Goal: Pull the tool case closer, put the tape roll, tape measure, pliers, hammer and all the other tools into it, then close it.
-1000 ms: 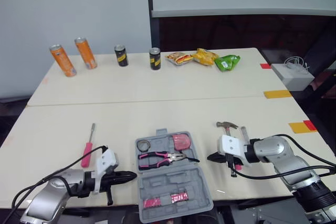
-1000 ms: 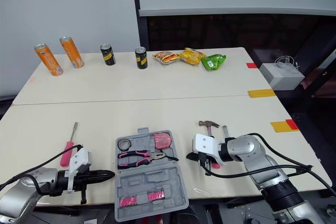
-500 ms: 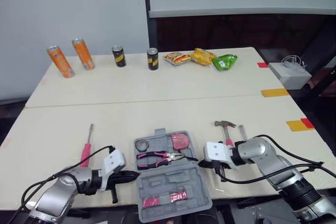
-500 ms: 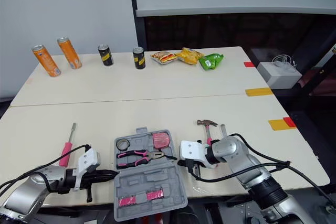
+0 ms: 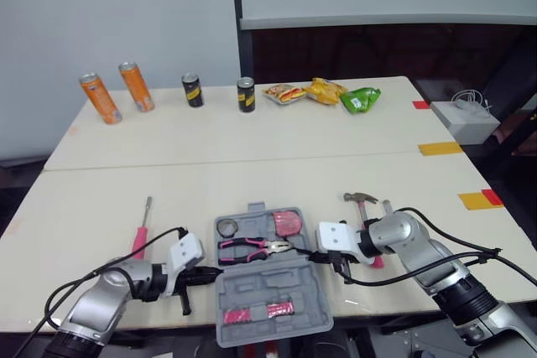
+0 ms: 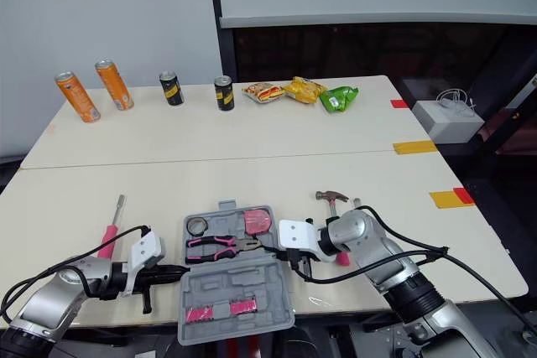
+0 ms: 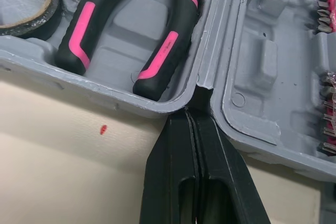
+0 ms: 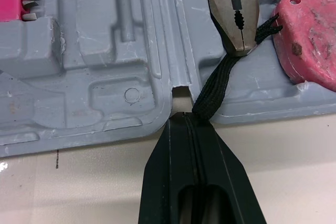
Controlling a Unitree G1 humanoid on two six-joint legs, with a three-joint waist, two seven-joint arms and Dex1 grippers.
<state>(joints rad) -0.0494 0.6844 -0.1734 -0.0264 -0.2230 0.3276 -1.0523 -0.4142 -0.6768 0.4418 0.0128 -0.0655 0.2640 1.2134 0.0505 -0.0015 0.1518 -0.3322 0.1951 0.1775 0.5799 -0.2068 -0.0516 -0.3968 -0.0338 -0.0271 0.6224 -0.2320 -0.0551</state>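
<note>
Left wrist view, left pincer (image 7: 195,123) clenched, tip touching tool case (image 7: 262,77) hinge notch, right pincer (image 8: 185,121) likewise.

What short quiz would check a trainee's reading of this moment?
1. Fill in: the left gripper and right gripper are both ___ (open or shut).
2. True or false: the hammer lies inside the case.
3. The screwdriver lies: A in the case; B on the table, left of the case; C in the right gripper.
Key: 1 shut; 2 false; 3 B.
</note>
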